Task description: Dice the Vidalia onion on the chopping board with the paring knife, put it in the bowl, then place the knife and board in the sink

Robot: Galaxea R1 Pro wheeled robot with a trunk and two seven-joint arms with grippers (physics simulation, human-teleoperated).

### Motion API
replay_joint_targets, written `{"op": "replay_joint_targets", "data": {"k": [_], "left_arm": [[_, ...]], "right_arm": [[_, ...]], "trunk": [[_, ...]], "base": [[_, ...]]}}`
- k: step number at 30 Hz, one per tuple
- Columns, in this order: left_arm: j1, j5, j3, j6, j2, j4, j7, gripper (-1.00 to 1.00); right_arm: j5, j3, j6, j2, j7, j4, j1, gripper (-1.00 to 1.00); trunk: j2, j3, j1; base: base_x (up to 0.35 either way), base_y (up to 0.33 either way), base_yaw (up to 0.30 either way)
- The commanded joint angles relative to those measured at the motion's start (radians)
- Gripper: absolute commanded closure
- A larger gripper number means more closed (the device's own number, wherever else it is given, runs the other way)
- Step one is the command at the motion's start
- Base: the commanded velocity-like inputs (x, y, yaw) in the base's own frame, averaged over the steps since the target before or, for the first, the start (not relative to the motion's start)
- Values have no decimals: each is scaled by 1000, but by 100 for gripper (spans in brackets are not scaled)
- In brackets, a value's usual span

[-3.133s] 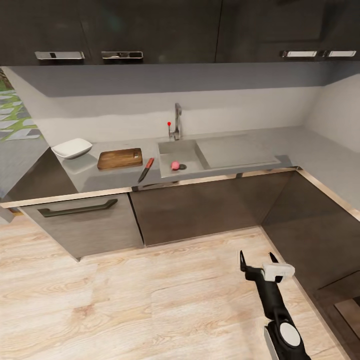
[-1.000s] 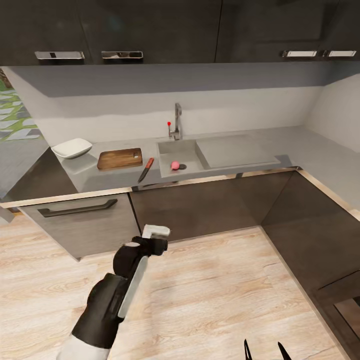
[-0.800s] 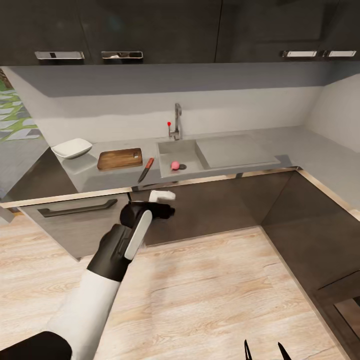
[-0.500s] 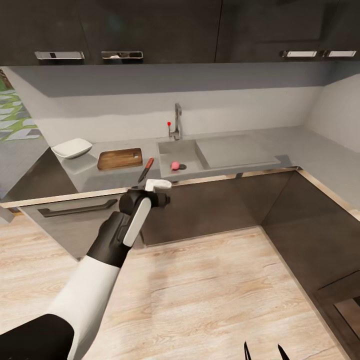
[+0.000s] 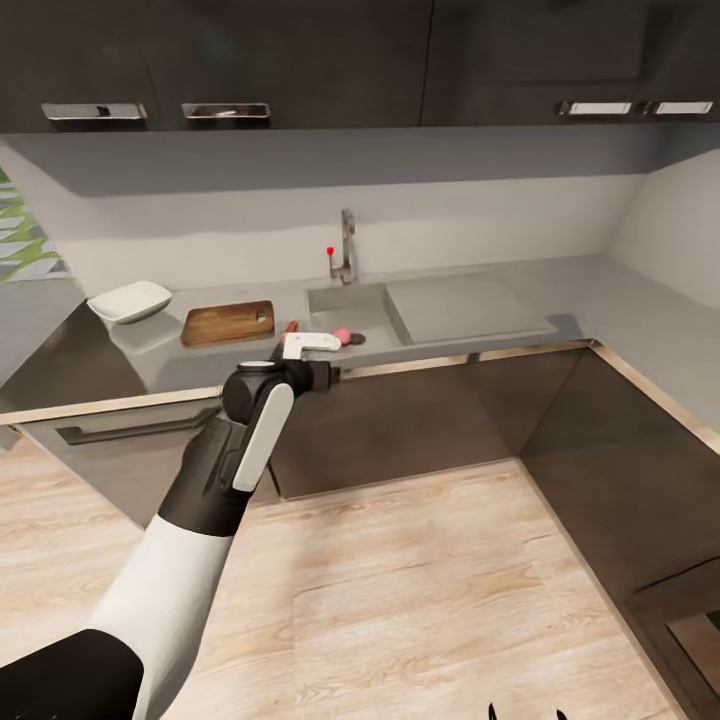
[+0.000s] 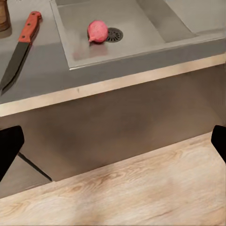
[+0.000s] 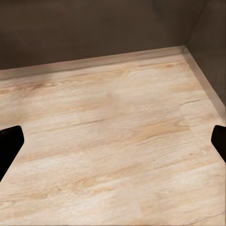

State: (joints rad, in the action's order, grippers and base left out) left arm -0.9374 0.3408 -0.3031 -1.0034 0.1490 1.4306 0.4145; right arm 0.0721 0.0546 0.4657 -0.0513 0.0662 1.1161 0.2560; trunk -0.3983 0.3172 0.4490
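The pinkish Vidalia onion (image 6: 97,31) lies in the grey sink (image 6: 80,47) beside the round drain; in the head view the onion (image 5: 343,335) peeks out just past my left wrist. The paring knife (image 6: 19,49) lies on the countertop (image 5: 150,350) between sink and chopping board (image 5: 227,322). The white bowl (image 5: 128,300) sits left of the board. My left gripper (image 6: 113,146) is open and empty, held above counter height at the counter's front edge. My right gripper (image 7: 113,146) is open over the wooden floor, its fingertips (image 5: 495,711) at the head view's bottom edge.
A chrome faucet (image 5: 345,245) with a red knob stands behind the basin, the flat drainboard (image 5: 465,305) to its right. Dark cabinets (image 5: 420,420) run under the L-shaped counter, which turns toward me on the right. Wall cabinets hang above. Light wood floor (image 5: 400,600) lies between me and the counter.
My left arm has come up from low over the floor to above counter height, toward the sink. The right gripper has dropped to the view's bottom edge. The camera has shifted slightly.
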Motion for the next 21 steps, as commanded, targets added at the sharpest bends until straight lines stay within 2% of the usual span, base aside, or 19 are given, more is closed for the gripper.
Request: {"op": "replay_joint_targets", "data": {"k": [1, 21], "left_arm": [[-1, 10, -1, -2, 0, -2, 10, -100], [2, 6, 0, 0, -10, -42, 12, -100]], "right_arm": [[8, 1, 1, 0, 5, 1, 0, -100], [8, 1, 1, -1, 4, -16, 0, -100]], "trunk": [[-2, 2, 1], [-2, 2, 1]], "base": [[244, -216, 0], [251, -220, 0]]}}
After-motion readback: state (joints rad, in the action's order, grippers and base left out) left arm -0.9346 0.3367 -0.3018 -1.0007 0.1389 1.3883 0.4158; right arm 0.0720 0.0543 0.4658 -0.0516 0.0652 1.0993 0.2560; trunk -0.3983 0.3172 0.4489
